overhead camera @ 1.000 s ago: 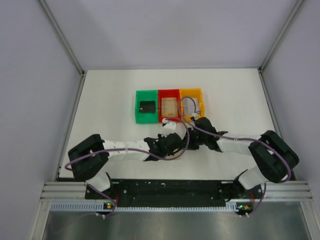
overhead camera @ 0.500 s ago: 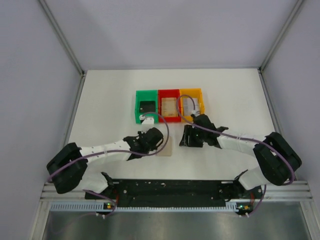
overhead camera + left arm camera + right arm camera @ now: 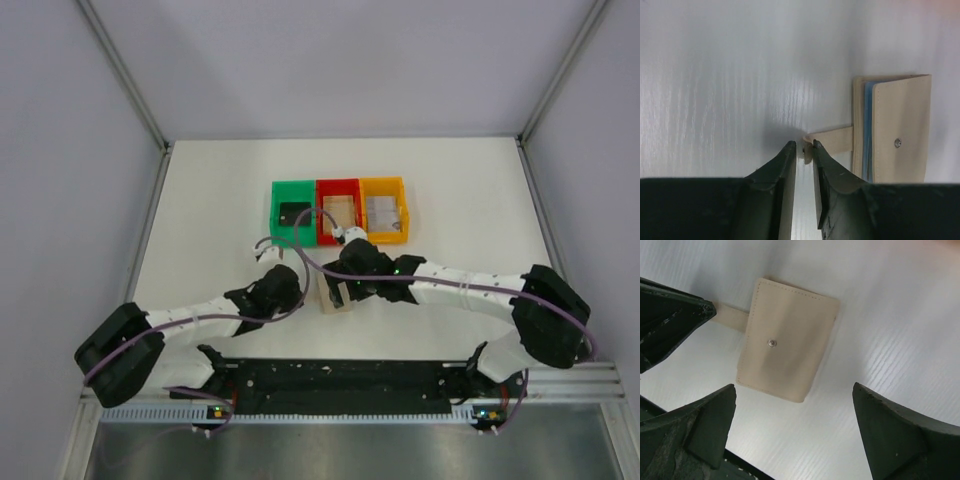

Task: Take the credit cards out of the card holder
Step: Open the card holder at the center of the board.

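The card holder (image 3: 331, 302) lies folded shut on the white table, tan with a metal snap (image 3: 771, 343). A light blue lining shows at its edge (image 3: 868, 130). Its strap (image 3: 835, 139) sticks out sideways, and the strap's end sits between the fingertips of my left gripper (image 3: 804, 146), whose jaws stand a narrow gap apart. My right gripper (image 3: 794, 387) hangs wide open just above the card holder (image 3: 787, 352), holding nothing. Any credit cards inside the holder are hidden. My left gripper (image 3: 305, 288) and right gripper (image 3: 347, 288) flank the holder.
Three small bins stand in a row behind the holder: green (image 3: 274, 215), red (image 3: 338, 183) and orange (image 3: 383, 181), each with a flat card-like thing in it. A purple cable loops from each wrist. The rail with the arm bases (image 3: 330, 380) runs along the near edge.
The two grippers, close together a second ago, came apart. The holder now lies on the table. My right gripper has opened wide over it, and my left gripper's jaws have parted slightly at the strap.
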`<state>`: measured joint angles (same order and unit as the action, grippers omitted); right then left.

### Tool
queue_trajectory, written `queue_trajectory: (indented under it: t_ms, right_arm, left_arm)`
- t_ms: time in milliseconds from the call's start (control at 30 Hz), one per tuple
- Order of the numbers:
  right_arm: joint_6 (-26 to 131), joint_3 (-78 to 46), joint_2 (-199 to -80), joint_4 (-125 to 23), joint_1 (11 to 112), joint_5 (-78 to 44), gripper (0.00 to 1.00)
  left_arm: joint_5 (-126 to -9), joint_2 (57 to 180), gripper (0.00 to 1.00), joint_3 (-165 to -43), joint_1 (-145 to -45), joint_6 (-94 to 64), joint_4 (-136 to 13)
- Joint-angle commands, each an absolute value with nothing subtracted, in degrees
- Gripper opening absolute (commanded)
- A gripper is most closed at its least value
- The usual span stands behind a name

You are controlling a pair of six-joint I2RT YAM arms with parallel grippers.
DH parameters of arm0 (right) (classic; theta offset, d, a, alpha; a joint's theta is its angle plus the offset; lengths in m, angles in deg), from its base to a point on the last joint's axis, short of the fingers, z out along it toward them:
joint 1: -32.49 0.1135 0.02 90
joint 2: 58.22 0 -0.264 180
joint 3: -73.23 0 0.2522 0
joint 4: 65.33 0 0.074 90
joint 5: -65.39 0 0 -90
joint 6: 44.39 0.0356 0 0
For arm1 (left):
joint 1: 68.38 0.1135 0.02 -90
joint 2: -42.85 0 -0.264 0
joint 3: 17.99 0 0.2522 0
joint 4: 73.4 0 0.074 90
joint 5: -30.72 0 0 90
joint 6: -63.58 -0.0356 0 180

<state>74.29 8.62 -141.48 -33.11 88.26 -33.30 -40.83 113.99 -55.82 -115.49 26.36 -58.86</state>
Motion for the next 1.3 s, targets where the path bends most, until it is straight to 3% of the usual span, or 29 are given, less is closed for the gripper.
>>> queue_trajectory:
  t_ms: [0,200,433,767,867,1067,1267]
  right_arm:
    - [71.8,3.2,-147.2,-30.5,92.2,-43.0,0.98]
    - [70.8,-3.7,-153.5,-27.8,95.9,-48.7,0.98]
    - [70.5,-9.0,-158.9,-25.7,97.7,-51.6,0.99]
    - [72.6,-12.5,-164.3,-21.9,98.1,-56.1,0.98]
    - [72.9,-12.6,-163.4,-20.7,98.1,-57.1,0.9]
    - [73.3,-12.7,-160.7,-19.8,98.1,-56.5,0.63]
    - [73.3,-13.3,-158.3,-18.2,98.1,-59.2,0.43]
  left_arm:
    - [-42.4,109.7,0.29,-51.8,-115.1,30.7,-59.9]
    - [-38.2,98.2,0.49,-47.5,-115.0,32.3,-56.8]
    - [-38.8,89.9,0.48,-46.8,-114.9,32.2,-55.9]
    - [-42.1,92.1,0.44,-47.5,-114.9,32.1,-59.0]
    - [-43.4,92.9,0.45,-47.6,-115.0,31.4,-59.2]
    - [-45.7,94.3,0.46,-48.6,-115.0,29.6,-61.4]
    - [-47.7,96.1,0.48,-50.1,-115.3,27.8,-62.1]
